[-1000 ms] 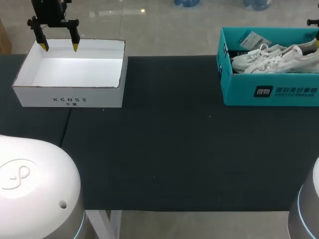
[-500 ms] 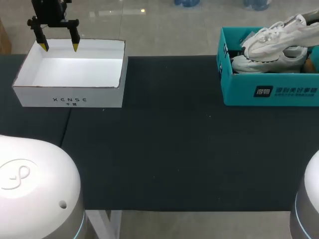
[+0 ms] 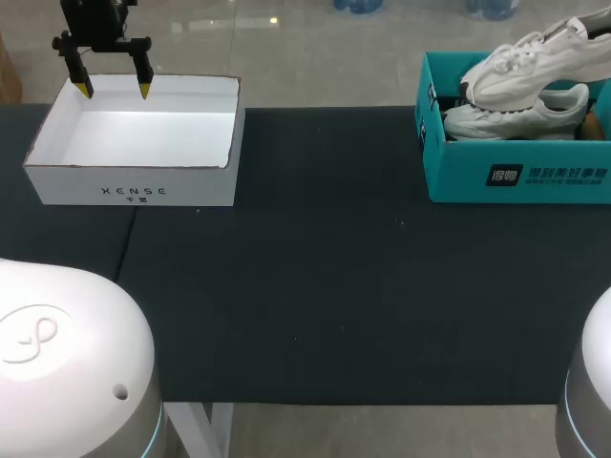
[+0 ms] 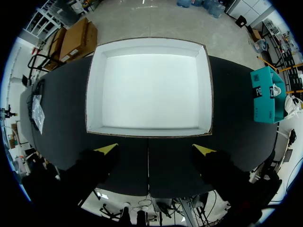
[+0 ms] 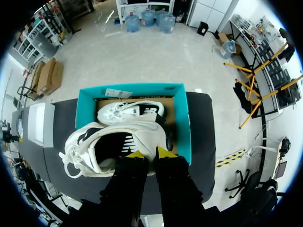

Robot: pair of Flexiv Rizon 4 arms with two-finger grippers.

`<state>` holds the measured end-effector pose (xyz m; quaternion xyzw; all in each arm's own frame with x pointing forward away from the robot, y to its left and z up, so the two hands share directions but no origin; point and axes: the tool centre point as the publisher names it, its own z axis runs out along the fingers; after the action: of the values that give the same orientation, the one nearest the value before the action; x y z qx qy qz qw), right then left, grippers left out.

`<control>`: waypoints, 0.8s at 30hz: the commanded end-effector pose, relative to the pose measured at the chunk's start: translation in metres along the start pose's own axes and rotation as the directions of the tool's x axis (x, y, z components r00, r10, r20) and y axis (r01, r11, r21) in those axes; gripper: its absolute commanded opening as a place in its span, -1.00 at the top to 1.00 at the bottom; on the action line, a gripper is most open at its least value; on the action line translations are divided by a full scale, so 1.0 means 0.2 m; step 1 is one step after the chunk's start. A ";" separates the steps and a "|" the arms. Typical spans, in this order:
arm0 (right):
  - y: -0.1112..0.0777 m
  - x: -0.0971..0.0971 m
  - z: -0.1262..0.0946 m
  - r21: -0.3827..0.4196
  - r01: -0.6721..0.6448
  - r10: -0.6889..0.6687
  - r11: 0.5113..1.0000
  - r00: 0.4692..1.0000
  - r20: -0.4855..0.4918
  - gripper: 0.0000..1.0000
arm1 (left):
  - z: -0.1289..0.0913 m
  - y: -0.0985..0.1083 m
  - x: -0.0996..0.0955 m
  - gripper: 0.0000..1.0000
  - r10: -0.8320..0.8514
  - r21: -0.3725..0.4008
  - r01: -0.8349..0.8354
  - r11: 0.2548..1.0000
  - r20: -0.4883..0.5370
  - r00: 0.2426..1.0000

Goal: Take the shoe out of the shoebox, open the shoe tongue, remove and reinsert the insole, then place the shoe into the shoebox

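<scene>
Standing at the far right corner of the dark tabletop (image 3: 334, 286): one teal cardboard shoebox (image 3: 516, 176), lid off, with print on its near wall.

Item 1: white lace-up sneaker (image 3: 530, 62), raised above the shoebox's rim and tilted, with the toe lower than the heel and pointing toward the tabletop's left edge. The laces hang loose at the tongue.

Item 2: second white sneaker (image 3: 520, 113), lying inside the shoebox beneath the first, toe toward the same edge.

Item 3: right claw (image 5: 150, 152), closed on the raised sneaker's heel collar, its yellow tips close together at the rim.

Item 4: white open-topped cardboard box (image 3: 134, 186), at the far left corner of the tabletop, well apart from the shoebox.

Item 5: left claw (image 3: 115, 91), hanging above the white box's far wall with its fingers spread wide. From the wrist, the box lies ahead of its tips.
</scene>
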<state>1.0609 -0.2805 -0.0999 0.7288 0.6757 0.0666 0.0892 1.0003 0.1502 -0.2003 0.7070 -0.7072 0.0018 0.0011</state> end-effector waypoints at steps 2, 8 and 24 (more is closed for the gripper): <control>-0.01 0.00 -0.01 -0.002 -0.001 0.001 1.000 1.000 0.002 1.00 | 0.00 0.00 0.00 -1.00 0.000 -0.001 0.000 1.000 0.002 1.000; -0.05 0.04 -0.03 -0.001 -0.006 0.006 1.000 1.000 0.003 1.00 | 0.00 0.00 0.00 -1.00 0.000 -0.001 0.000 1.000 0.002 1.000; -0.84 0.80 -0.10 -0.015 -0.061 0.060 0.998 0.998 -0.034 1.00 | 0.00 0.00 0.00 -1.00 0.000 -0.001 0.000 1.000 0.002 1.000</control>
<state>0.9604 -0.1271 -0.1126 0.7490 0.6597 0.0497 0.0361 1.0003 0.1502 -0.2003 0.7070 -0.7072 0.0018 0.0011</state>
